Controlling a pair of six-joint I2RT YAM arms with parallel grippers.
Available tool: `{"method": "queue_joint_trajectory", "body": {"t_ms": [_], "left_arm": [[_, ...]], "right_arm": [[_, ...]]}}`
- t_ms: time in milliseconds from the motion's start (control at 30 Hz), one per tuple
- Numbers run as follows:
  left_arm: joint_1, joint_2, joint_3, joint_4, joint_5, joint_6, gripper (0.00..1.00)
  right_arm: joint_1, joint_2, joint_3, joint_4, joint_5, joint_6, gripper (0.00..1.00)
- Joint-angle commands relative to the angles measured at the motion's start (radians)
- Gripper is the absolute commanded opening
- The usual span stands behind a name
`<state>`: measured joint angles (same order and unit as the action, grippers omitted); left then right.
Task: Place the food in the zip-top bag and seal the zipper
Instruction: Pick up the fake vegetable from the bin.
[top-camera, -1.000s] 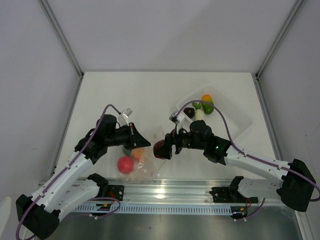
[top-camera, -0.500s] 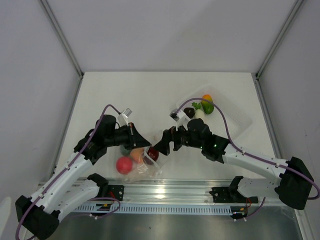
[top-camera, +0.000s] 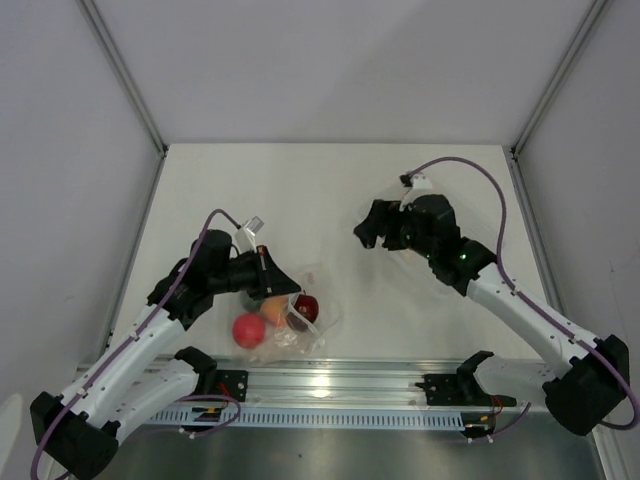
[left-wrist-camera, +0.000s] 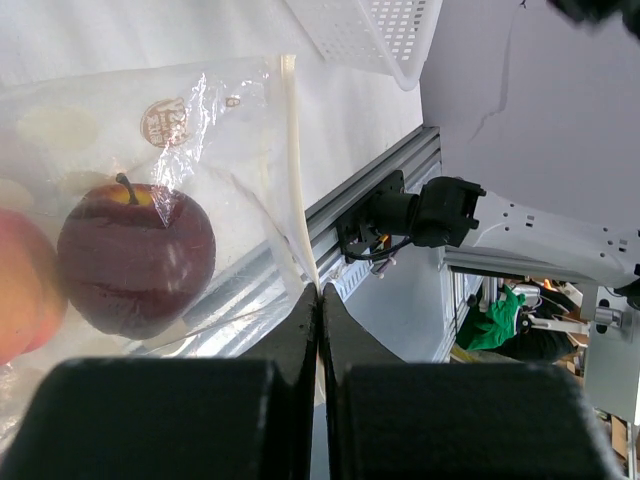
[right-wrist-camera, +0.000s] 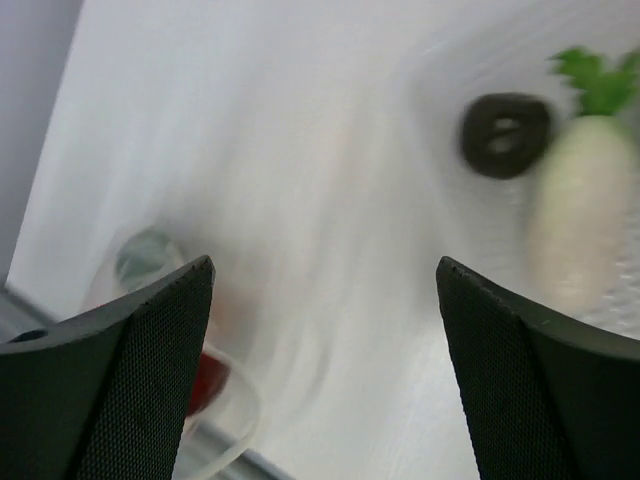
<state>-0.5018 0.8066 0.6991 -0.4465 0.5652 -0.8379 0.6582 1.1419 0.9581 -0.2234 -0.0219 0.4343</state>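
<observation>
The zip-top bag (top-camera: 292, 322) lies at the near middle of the table, holding a red apple (top-camera: 250, 330), a peach (top-camera: 275, 312) and a dark red apple (top-camera: 306, 307). My left gripper (top-camera: 288, 289) is shut on the bag's mouth edge, the zipper strip (left-wrist-camera: 297, 190), and the dark red apple (left-wrist-camera: 135, 255) sits just inside. My right gripper (top-camera: 368, 228) is open and empty, hovering at the back right. In its blurred wrist view it (right-wrist-camera: 322, 265) faces a dark piece (right-wrist-camera: 505, 135) and the white radish (right-wrist-camera: 580, 215), with the bag (right-wrist-camera: 205, 400) at lower left.
The rigid clear tray (left-wrist-camera: 385, 35) holds the remaining food; in the top view my right arm covers most of it. The metal rail (top-camera: 330, 385) runs along the table's near edge, just in front of the bag.
My right gripper has let go of the dark red apple, which now lies in the bag, and has swung up and right to the tray. My left gripper still holds the bag's edge.
</observation>
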Motion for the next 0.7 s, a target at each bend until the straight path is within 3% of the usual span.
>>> {"method": "queue_joint_trajectory", "body": {"t_ms": [0, 233, 667], "left_arm": [[-0.006, -0.015, 0.023, 0.011, 0.022, -0.001, 0.01], [-0.006, -0.009, 0.019, 0.019, 0.027, 0.002, 0.00], [-0.006, 0.006, 0.005, 0.045, 0.035, -0.004, 0.01]], "right_arm": [[-0.173, 0.051, 0.076, -0.148, 0.057, 0.006, 0.91], [-0.359, 0.284, 0.142, -0.246, -0.007, -0.009, 0.87], [-0.364, 0.456, 0.091, -0.186, 0.002, -0.017, 0.84]]}}
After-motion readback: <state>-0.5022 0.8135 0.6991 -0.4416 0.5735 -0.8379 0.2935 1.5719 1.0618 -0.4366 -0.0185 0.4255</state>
